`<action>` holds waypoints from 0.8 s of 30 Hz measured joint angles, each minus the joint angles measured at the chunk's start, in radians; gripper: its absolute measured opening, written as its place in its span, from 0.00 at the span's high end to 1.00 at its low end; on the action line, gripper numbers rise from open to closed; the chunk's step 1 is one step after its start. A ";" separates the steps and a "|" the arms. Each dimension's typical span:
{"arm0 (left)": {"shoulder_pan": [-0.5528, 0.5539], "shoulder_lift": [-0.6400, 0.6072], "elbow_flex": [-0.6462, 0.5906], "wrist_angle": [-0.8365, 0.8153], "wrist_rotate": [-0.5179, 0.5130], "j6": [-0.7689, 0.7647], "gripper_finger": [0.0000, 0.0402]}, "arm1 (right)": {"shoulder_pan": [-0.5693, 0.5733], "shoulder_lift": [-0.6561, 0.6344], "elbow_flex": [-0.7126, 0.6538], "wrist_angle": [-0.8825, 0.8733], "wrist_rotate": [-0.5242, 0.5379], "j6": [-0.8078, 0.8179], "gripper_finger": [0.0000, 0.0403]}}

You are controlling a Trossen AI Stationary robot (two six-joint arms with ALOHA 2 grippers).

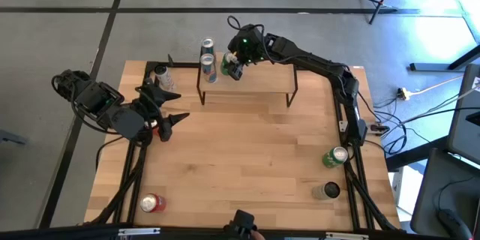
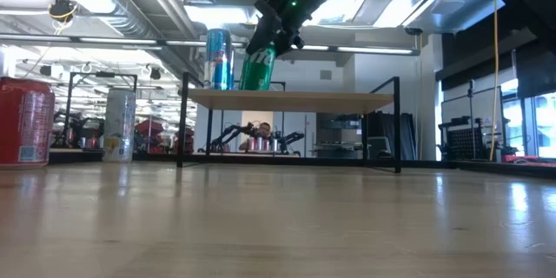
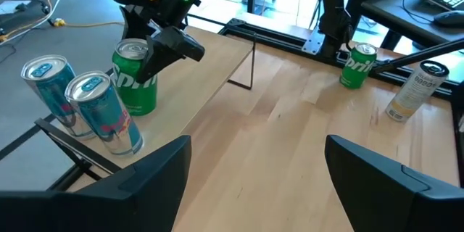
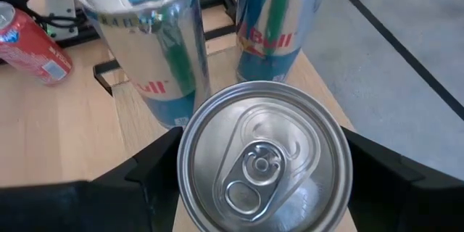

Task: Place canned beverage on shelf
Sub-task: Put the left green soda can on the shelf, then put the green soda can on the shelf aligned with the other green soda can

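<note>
A green soda can (image 1: 228,63) is at the left part of the shelf (image 1: 262,82), a light wood plank on thin black legs at the table's far side. My right gripper (image 1: 235,67) is shut on it. In the low view the can (image 2: 257,68) leans a little, with its base at the plank (image 2: 330,98). Two blue-and-silver cans (image 1: 208,68) (image 1: 207,47) stand upright on the shelf's left end, close beside the green can. My left gripper (image 1: 178,106) is open and empty over the table's left part, short of the shelf. My right gripper pinches the green can's upper wall, just under the rim (image 4: 190,161), between its two fingers, one on each side (image 4: 156,167). The fingers come from above, slanting down from the table's right (image 3: 174,47). The can is slightly tilted, its base on or just above the plank.
A pale can (image 1: 163,79) stands on the table left of the shelf. A red can (image 1: 152,203) is at the near left corner. A green can (image 1: 335,157) and a dark-topped can (image 1: 328,190) are along the right edge. The table's bare middle (image 1: 247,157) is free room.
</note>
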 joint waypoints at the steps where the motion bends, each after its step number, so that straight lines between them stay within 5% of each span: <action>1: 0.000 0.000 0.000 0.000 0.000 0.000 0.24 | 0.000 0.000 0.000 0.000 0.000 0.000 0.31; 13: 0.000 0.000 0.000 0.000 0.008 0.001 0.24 | 0.001 0.005 0.000 0.050 0.000 -0.026 0.30; 24: 0.000 0.000 0.000 0.000 0.008 0.003 0.24 | 0.001 0.004 0.002 0.070 0.001 -0.027 0.08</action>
